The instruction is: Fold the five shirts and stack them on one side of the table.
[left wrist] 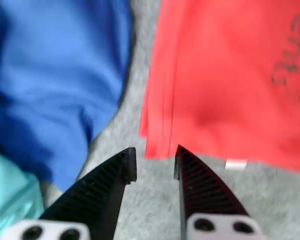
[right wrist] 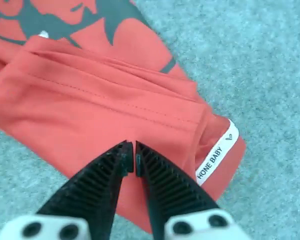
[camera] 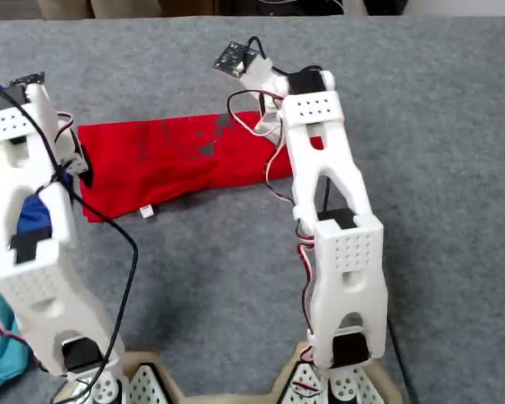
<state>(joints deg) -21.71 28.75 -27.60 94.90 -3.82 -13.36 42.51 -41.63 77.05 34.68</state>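
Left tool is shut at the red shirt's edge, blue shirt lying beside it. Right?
One thing is off: the left tool is open, not shut. The left wrist view shows a clear gap between its tips. It is at the edge of the red shirt, with the blue shirt beside it.

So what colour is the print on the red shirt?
Dark grey; the print shows best in the right wrist view.

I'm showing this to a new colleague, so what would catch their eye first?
The red shirt, folded into a long strip, lies across the middle of the grey table. The left gripper sits open at one end, the right gripper shut over the other. A blue shirt and a teal cloth lie near the left gripper.
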